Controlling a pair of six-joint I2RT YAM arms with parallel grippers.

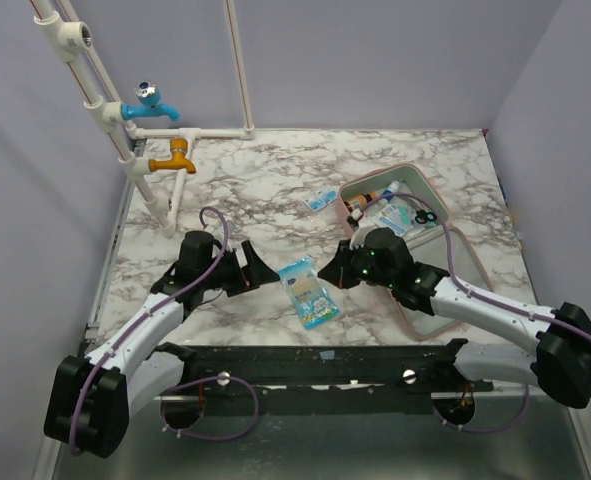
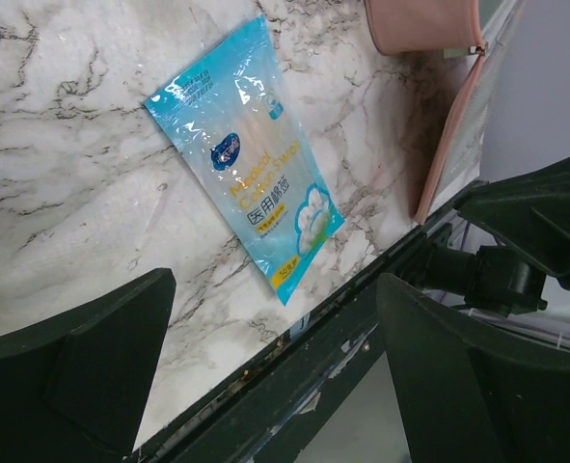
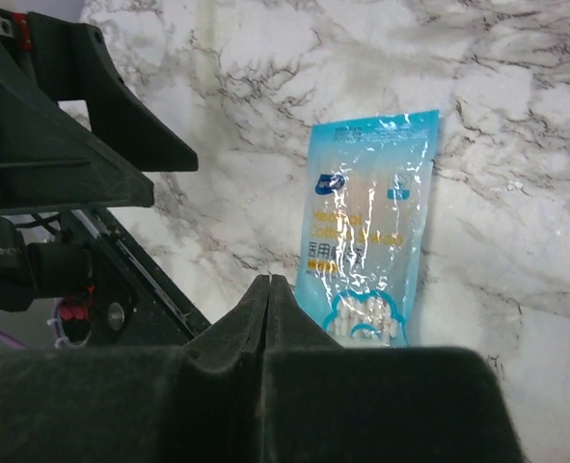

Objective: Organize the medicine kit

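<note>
The pink medicine kit lies open at the right of the marble table, with bottles and small items in its far half; its pink edge shows in the left wrist view. A blue-white cotton swab sachet lies flat between the arms, also in the left wrist view and the right wrist view. A smaller sachet lies left of the kit. My left gripper is open and empty, just left of the big sachet. My right gripper is shut and empty, just right of it.
White pipes with a blue tap and an orange tap stand at the back left. A dark rail runs along the table's near edge. Purple walls enclose the table.
</note>
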